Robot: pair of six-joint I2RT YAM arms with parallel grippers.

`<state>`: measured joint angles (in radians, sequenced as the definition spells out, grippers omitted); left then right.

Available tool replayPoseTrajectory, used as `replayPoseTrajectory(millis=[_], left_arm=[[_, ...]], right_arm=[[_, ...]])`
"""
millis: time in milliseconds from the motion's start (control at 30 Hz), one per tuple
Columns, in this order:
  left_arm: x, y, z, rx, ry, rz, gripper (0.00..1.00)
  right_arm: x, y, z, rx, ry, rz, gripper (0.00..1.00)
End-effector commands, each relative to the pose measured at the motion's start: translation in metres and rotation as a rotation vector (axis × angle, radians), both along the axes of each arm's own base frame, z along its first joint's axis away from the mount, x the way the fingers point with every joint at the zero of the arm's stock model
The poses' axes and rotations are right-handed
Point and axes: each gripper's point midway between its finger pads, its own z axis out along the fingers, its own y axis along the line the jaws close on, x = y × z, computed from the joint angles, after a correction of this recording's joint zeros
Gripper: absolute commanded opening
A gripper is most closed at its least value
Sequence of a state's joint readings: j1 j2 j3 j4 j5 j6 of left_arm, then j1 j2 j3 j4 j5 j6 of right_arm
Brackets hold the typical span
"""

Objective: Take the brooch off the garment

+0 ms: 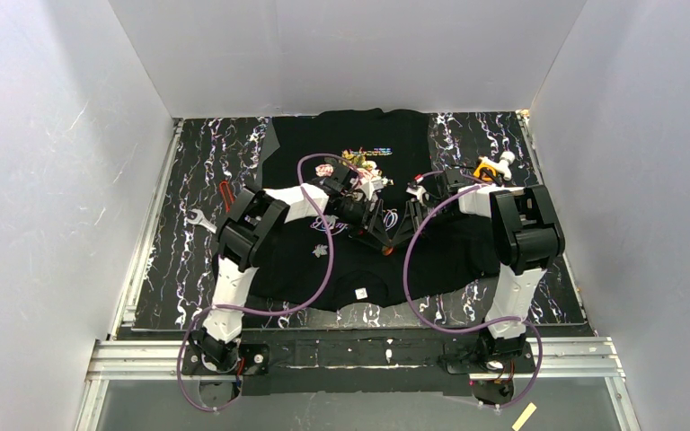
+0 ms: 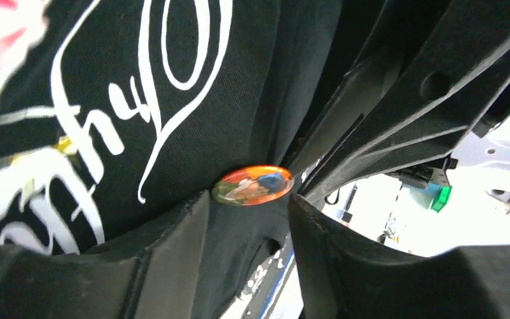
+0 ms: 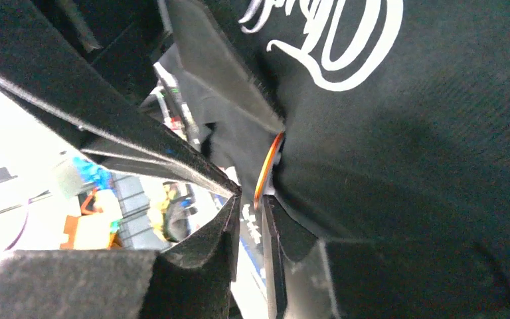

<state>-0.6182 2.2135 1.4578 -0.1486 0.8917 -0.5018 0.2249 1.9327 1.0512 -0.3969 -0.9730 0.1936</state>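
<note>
Robotics laboratory test cell. Enclosed on three sides by plain white panels (image 1: pixel 54 180); floored with a black marbled mat (image 1: pixel 180 242); edged at the front by aluminium rails (image 1: pixel 144 361), two robot arms (image 1: pixel 231 285) mounted alongside, each trailing a purple cable (image 1: pixel 310 292).

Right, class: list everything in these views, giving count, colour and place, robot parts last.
garment: one, black with white lettering, spread mid-table
brooch: one, orange and green, on the garment beside the white lettering
table: one, black with white marbling, under the garment
spanner: one, silver, left of the garment
red item: one, red, beside the spanner, unidentifiable
orange and white object: one, far right of the table
cables: two, purple, looping over the garment
arms: two, white and black, near edge
left gripper: one, black, jaws apart, tips flanking the brooch
right gripper: one, black, jaws nearly together at the brooch's rim
</note>
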Motion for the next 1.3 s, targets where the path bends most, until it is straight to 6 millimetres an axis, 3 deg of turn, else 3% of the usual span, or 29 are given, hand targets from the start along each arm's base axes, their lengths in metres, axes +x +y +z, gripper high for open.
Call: replayPoseTrajectory(millis=[0, 167, 367, 567, 767, 933, 1267], left_arm=[[0.012, 0.005, 0.029, -0.019, -0.137, 0.040, 0.56], [0.011, 0.017, 0.036, -0.025, -0.218, 0.051, 0.63], [0.006, 0.021, 0.036, -0.034, -0.219, 0.060, 0.61], [0.012, 0.017, 0.037, -0.047, -0.231, 0.079, 0.35], [0.016, 0.004, 0.039, -0.078, -0.199, 0.066, 0.18], [0.015, 0.001, 0.032, -0.077, -0.166, 0.065, 0.13], [0.007, 0.003, -0.002, -0.034, -0.099, 0.047, 0.10]], right_arm=[[0.001, 0.007, 0.005, 0.036, 0.045, -0.008, 0.26], [0.002, 0.011, 0.010, 0.058, 0.053, -0.021, 0.27], [0.002, 0.017, 0.013, 0.064, 0.057, -0.005, 0.31], [-0.008, -0.007, 0.010, -0.028, 0.049, -0.036, 0.42], [0.003, -0.012, 0.000, -0.065, 0.030, -0.072, 0.46], [0.008, -0.018, -0.013, -0.093, 0.051, -0.081, 0.47], [0.012, -0.013, -0.015, -0.059, 0.080, -0.087, 0.47]])
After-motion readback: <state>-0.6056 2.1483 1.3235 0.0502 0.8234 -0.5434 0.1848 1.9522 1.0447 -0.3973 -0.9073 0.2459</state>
